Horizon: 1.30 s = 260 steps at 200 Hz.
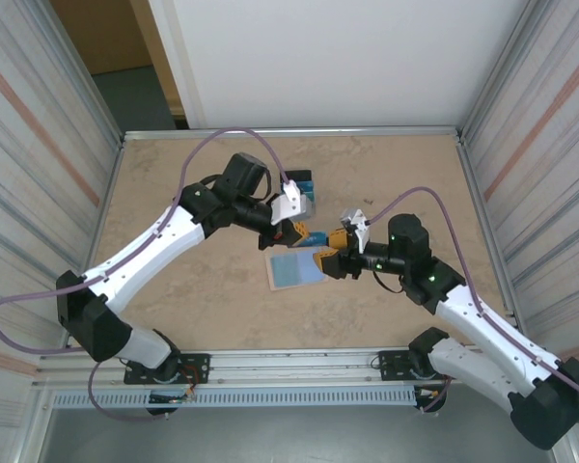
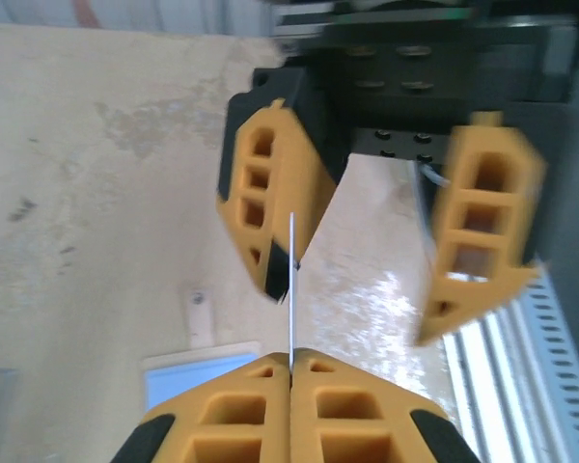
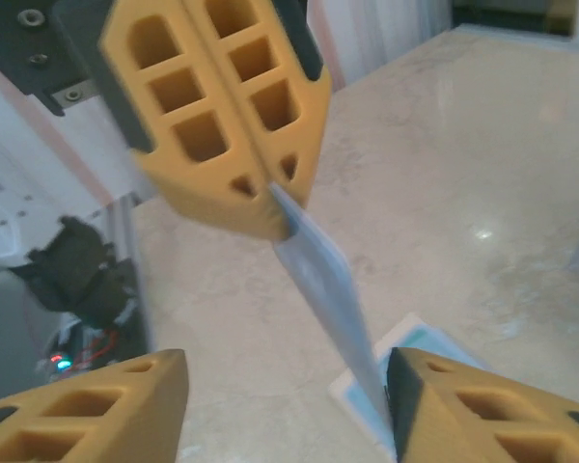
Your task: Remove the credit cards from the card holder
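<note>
1. Credit card (image 3: 320, 280): a thin bluish one, held up off the table between the two arms, just above the open card holder (image 1: 294, 271). It looks light, stiff and slick, and would probably flex a little if bent across its flat.
2. Best hold, as I judge it: pads flat on both faces near a short end. A grip on the bare edges could let it skate out.
3. Left gripper (image 2: 290, 359): clamped tight on one end of the card, which shows edge-on as a fine line.
4. Right gripper (image 3: 285, 371): jaws apart, straddling the card's other end and gripping nothing.
5. The card holder lies flat on the table (image 1: 193, 183), pale blue inside up, nearer the arm bases than a small dark and teal pile (image 1: 305, 183).
</note>
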Motion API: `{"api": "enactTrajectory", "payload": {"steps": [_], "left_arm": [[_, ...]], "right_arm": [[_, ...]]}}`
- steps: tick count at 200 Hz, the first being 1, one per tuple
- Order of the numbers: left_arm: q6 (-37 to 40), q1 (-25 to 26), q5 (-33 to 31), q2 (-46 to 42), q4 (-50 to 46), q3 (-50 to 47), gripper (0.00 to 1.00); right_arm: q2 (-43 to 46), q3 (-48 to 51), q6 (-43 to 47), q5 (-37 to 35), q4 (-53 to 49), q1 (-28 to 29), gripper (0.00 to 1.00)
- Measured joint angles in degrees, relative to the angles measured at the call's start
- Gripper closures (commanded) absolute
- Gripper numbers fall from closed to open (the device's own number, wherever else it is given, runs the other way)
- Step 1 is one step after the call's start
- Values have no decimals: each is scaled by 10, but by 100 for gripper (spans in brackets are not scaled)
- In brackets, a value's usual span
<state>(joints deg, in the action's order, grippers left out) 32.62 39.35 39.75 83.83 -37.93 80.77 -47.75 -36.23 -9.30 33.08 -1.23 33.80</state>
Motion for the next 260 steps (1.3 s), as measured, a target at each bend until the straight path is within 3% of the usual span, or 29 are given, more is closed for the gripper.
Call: {"api": "enactTrajectory", "payload": {"steps": [32,63,99,156,260], "left_arm": [[6,-49,-37,12,75,-19,100],[23,-89,-63,82,129,2,100],[63,-109,-90,198,140,79,100],[129,-117,-106,314,143,173,100],[162,-134,-115,422,147,249,100]], "right_arm": [[26,0,-16,-120,-19,0,11],[33,0,-42,-231,-41,-2,0],[39,0,-71,-315,-57,-4,1],[39,0,-108,-389,-76,-5,1],[48,0,-133,-413,-85,-5,1]]}}
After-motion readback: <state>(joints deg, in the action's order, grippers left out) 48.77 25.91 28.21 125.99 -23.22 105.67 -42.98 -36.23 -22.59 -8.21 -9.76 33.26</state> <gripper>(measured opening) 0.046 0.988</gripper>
